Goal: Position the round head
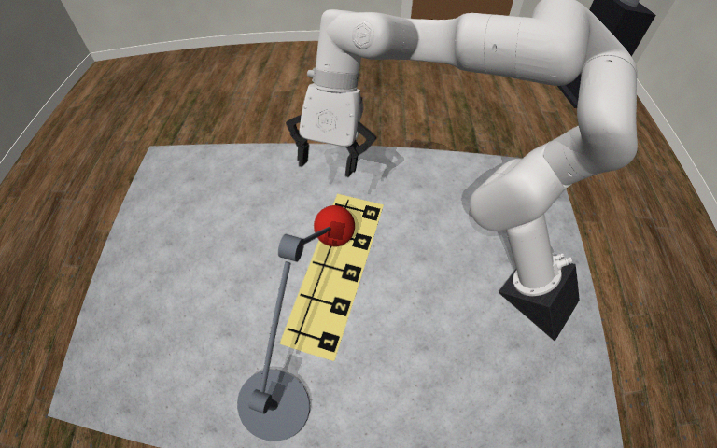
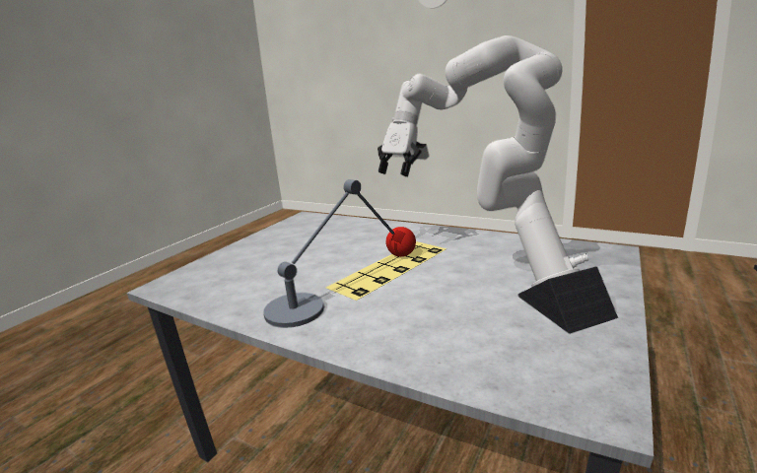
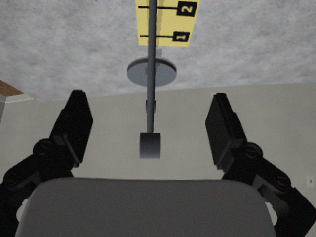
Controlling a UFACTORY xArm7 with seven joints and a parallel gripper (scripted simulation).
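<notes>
I have the black two-finger gripper (image 1: 327, 161) spread fully open with nothing between its fingers, hanging high above the grey stone-look bench (image 2: 447, 334). The lamp's round red head (image 1: 333, 225) sits below the tool and back toward the lamp's foot, free of any contact with me. It lies on the yellow numbered strip (image 1: 316, 311), near the crossing of line 4, just short of line 5; in the exterior view it rests on the bench.

From the tool, the lamp's grey elbow joint (image 2: 351, 186) lies lower and toward the round grey foot (image 2: 293, 313), and the thin dark forearm rod (image 2: 377, 215) slopes from that elbow down to the head. In the wrist view the lamp's long axis runs straight away between my open fingers, in line with the strip. To regrasp, I judge I must descend and come back along that same line.
</notes>
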